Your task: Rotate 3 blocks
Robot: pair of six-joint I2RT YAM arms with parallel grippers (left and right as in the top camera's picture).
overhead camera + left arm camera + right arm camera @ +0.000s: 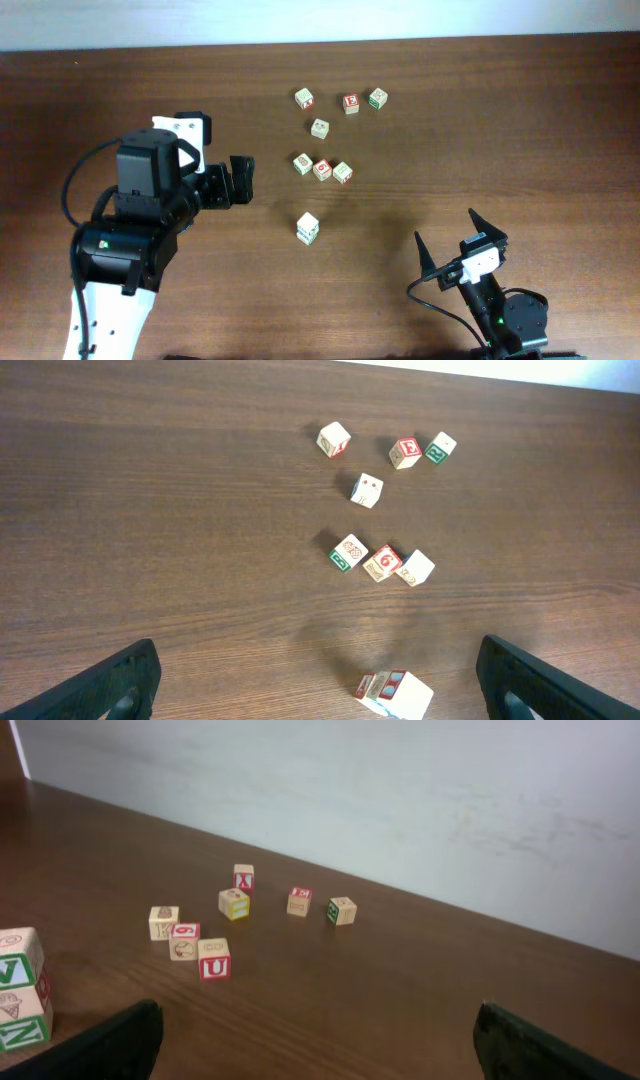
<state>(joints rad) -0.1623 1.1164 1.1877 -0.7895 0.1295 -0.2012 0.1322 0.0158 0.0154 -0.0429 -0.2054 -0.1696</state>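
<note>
On the far half of the counter [520, 120], a little right of its middle, I see small pale wooden cubes lying in loose groups. The red-letter block [305, 97] sits at the left end of the row nearest the far edge, its top pale with a red mark that I cannot read from overhead. The red E cube [350, 103] and the green-faced cube [377, 97] stand apart to its right. A lone pale cube [319, 127] lies just nearer me.

Toward the counter's middle three cubes sit shoulder to shoulder. The greenish-marked block [302, 163] is at the left and shows a green side in the left wrist view. A red-topped cube [322, 169] is in the centre. The red-bordered block [342, 172] is at the right, with a red-framed face in the right wrist view. Nearer still is a stack of two cubes [308, 228].

My left hand [245, 180] hovers left of that trio, released and empty. My right hand [447, 228] stands close to the near edge on the right, spread wide, gripping nothing and well apart from every cube.
</note>
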